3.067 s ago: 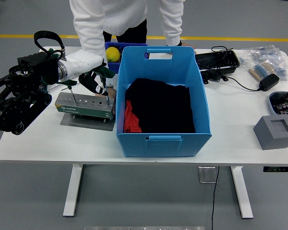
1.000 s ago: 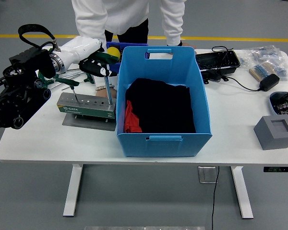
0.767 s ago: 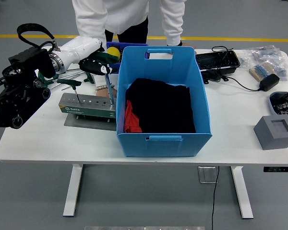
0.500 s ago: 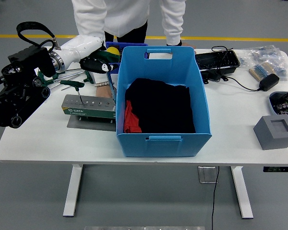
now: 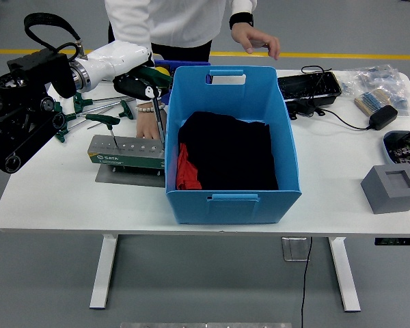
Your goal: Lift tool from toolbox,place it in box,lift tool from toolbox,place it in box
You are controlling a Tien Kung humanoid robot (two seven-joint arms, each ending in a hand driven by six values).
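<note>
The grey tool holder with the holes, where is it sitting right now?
The grey tool holder sits on the table's left half in the head view, against the blue bin's left wall, with one green-handled tool standing in it.

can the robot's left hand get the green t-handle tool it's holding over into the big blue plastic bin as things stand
Probably yes. The left hand grips the green T-handle tool drawn partly out of the grey metal tool holder, right beside the blue plastic bin, whose top is open. The person's hand rests on the table behind the holder, not between.
</note>
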